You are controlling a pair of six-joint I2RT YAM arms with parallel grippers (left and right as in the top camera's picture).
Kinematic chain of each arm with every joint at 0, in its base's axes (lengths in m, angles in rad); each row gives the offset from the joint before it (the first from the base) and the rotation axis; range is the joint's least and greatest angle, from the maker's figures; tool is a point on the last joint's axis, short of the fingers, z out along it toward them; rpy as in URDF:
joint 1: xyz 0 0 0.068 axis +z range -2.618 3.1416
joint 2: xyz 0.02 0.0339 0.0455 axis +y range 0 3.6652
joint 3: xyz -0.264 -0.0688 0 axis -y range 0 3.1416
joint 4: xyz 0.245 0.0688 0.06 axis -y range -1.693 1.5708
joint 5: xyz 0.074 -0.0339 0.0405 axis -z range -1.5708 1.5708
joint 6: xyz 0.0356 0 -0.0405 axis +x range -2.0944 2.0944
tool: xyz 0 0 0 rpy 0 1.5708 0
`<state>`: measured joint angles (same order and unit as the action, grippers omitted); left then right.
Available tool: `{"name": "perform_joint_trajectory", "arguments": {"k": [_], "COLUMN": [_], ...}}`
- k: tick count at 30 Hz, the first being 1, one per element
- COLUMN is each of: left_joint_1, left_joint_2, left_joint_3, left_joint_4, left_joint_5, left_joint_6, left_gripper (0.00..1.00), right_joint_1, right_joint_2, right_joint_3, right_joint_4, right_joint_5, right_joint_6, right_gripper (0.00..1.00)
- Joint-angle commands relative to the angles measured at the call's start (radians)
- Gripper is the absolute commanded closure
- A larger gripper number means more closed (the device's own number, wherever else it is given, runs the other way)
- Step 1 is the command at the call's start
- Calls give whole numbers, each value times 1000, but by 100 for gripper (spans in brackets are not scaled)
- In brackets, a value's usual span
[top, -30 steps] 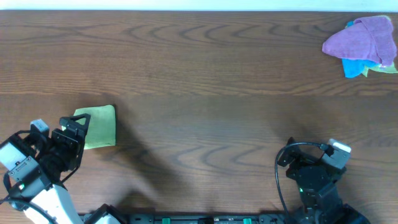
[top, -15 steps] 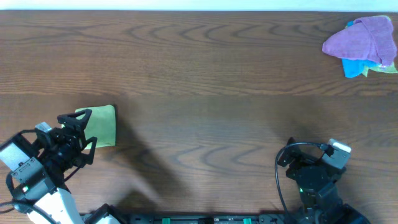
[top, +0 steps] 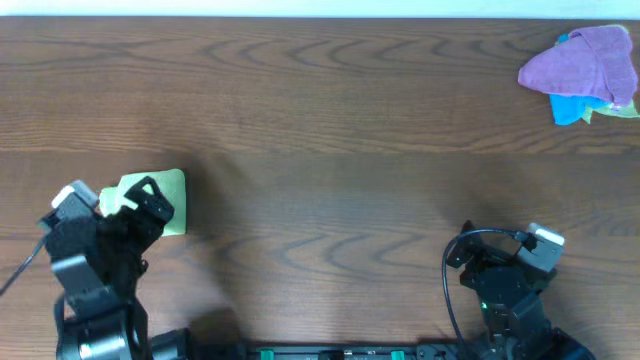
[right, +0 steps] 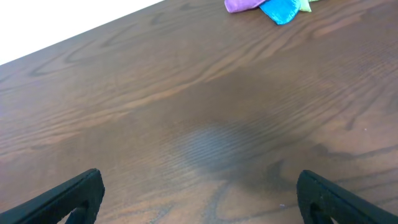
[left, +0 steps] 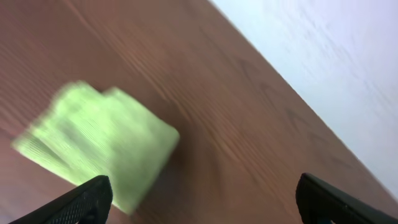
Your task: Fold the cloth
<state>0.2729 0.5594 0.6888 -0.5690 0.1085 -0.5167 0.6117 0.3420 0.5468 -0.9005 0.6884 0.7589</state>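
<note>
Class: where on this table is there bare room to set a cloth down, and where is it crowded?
Free: the whole middle of the table, between the green cloth at near left and the purple cloth pile in the far right corner. Crowded: at the green cloth, where the left arm overlaps it, and that far corner.

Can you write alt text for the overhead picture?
A folded lime-green cloth lies at the left of a wooden table, the left arm's open end effector over its edge. The right arm rests lower right; purple and blue cloths heaped top right.
</note>
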Motion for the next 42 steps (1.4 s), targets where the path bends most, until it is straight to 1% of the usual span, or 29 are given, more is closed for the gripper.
{"name": "perform_joint_trajectory", "arguments": {"k": [1,5,11,13,16,17,22,30,33,35,37,42], "left_joint_1": [-46,-72,-102,-118,-136,-140,-145,-212,-221,-221,-221,-221], "left_joint_2": [-79,-213,-398,-449,-494,-504,-557,-556,-556,-556,-556,-555], "left_joint_3": [-55,-180,-341,-378,-407,-412,-452,-515,-542,-542,-542,-542], "left_joint_4": [23,90,114,113,90,76,38,23,20,19,19,20], "left_joint_5": [-225,-224,-214,-191,-133,-133,-117,-107,-81,-83,-85,-85], "left_joint_6": [127,263,359,439,604,630,640,641,652,653,679,677], "left_gripper": [5,5,4,4,5,4,4,5,5,4,5,5], "right_joint_1": [-11,-11,-11,-11,-11,-11,-11,-11,-11,-11,-11,-11], "right_joint_2": [-5,-5,-5,-5,-5,-5,-5,-5,-5,-5,-5,-5], "right_joint_3": [-1,-1,-1,-1,-1,-1,-1,-1,-1,-1,-1,-1], "right_joint_4": [-2,-2,-1,-1,-1,-2,-2,-2,-1,-2,-2,-2], "right_joint_5": [14,14,14,14,14,14,14,14,14,14,14,14], "right_joint_6": [14,14,14,14,14,14,14,14,14,14,14,14], "right_gripper": [1,1,1,1,1,1,1,1,1,1,1,1]}}
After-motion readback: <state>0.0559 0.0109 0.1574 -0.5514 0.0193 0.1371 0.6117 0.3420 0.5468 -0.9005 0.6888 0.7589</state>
